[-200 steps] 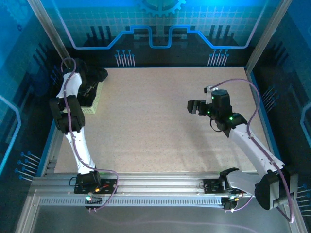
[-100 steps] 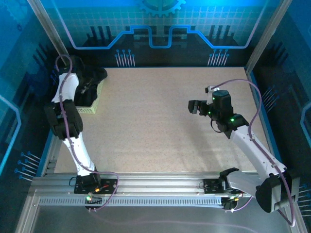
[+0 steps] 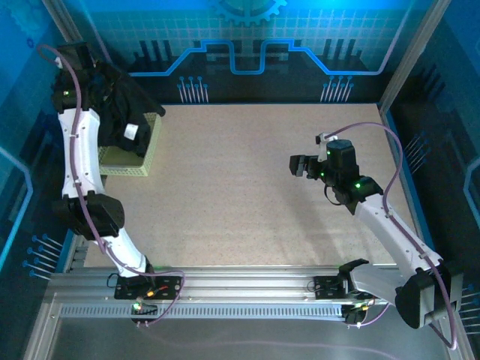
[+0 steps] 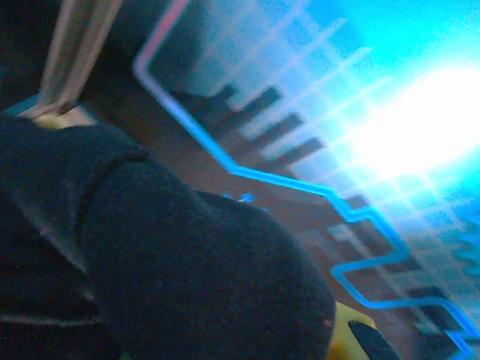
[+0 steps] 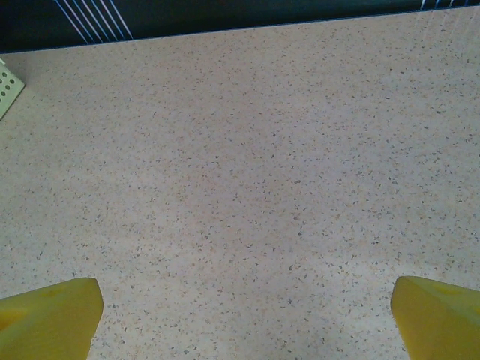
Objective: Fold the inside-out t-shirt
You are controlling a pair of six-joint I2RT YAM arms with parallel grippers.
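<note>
Bench carries the mesh basket at its ten o'clock corner. Above it the inside-out t-shirt hangs bunched from the closed left fingers, its tail dipping into the basket (nothing else seen inside). Soft, light, limp cloth, best pinched along a hem or shoulder seam. Right fingers hover spread wide and empty toward three o'clock.

arms: white links, black joints | cables: purple | claw fingers: yellow
</note>
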